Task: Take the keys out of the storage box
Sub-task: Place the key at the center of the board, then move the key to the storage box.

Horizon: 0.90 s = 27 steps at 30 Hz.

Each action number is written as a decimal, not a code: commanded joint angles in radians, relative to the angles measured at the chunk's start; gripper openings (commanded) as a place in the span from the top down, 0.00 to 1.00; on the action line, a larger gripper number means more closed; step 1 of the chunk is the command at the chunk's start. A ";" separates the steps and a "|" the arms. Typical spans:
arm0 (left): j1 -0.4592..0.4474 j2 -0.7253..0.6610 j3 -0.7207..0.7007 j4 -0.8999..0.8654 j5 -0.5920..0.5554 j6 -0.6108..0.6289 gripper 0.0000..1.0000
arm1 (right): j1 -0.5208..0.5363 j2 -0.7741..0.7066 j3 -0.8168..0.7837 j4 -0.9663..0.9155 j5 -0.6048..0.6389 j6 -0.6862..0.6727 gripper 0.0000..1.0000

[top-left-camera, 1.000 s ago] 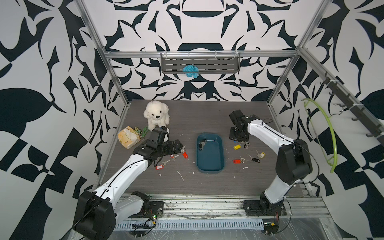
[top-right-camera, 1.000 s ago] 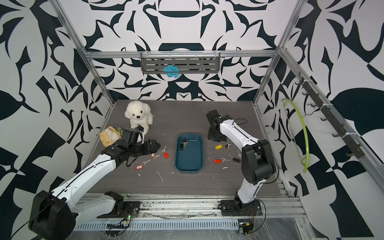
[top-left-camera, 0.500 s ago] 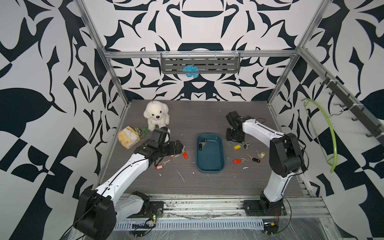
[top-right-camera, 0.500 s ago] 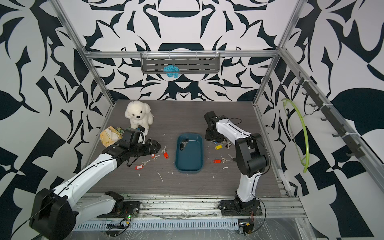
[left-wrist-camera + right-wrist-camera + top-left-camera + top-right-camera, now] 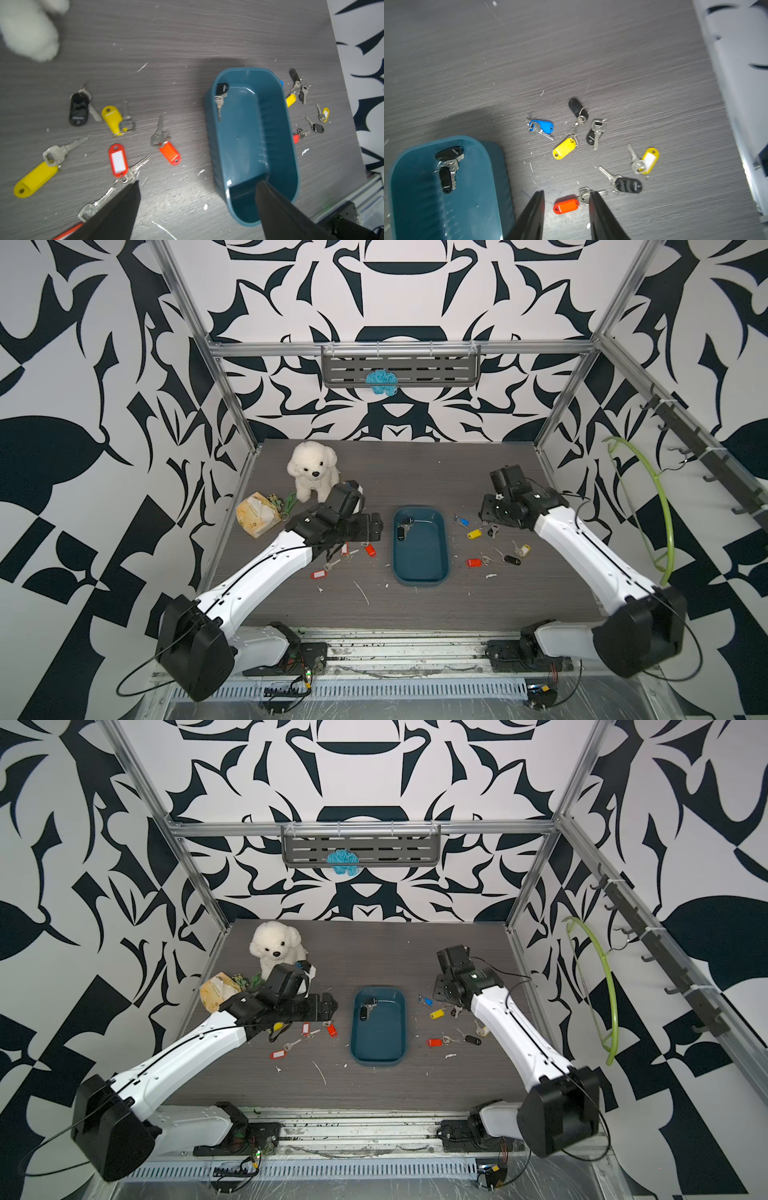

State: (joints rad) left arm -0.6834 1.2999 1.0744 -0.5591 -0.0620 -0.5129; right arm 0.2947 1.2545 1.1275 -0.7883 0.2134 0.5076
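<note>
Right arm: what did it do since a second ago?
The right arm swung its elbow out toward the front rail, and the right claw opened, empty. The left claw moved slightly up and toward the storage box; the box and the keys in it stayed put.

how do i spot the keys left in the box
Find the dark teal storage box mid-table. In its far corner, on the plush dog's side, lies a silver key bunch with black fobs. It alone is inside the box; the rest lie outside.

No writing is legible; marks on the keys point(image 5: 536, 130) are too small.
</note>
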 commanded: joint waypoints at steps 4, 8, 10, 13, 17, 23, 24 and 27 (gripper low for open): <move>-0.167 0.264 0.242 -0.104 -0.113 -0.089 0.09 | -0.025 -0.184 -0.073 -0.033 0.036 -0.082 0.63; -0.227 0.492 0.466 -0.205 -0.125 -0.202 0.14 | -0.047 -0.214 -0.099 -0.053 0.025 -0.108 0.65; -0.228 0.587 0.559 -0.251 -0.110 -0.257 0.14 | -0.056 -0.223 -0.111 -0.058 0.020 -0.118 0.66; -0.228 0.702 0.678 -0.308 -0.108 -0.308 0.21 | -0.070 -0.243 -0.131 -0.058 0.002 -0.130 0.69; -0.224 0.805 0.771 -0.341 -0.129 -0.331 0.34 | -0.087 -0.271 -0.156 -0.052 -0.019 -0.142 0.72; -0.183 0.879 0.800 -0.361 -0.159 -0.340 0.63 | -0.099 -0.283 -0.178 -0.032 -0.075 -0.144 0.75; -0.176 0.888 0.804 -0.364 -0.169 -0.336 0.69 | -0.100 -0.281 -0.180 -0.029 -0.080 -0.144 0.76; -0.157 0.914 0.810 -0.369 -0.182 -0.319 0.86 | -0.103 -0.276 -0.187 -0.019 -0.087 -0.147 0.78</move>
State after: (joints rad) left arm -0.8608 2.1807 1.8645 -0.8806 -0.2073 -0.8440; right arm 0.1974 0.9829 0.9524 -0.8352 0.1478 0.3740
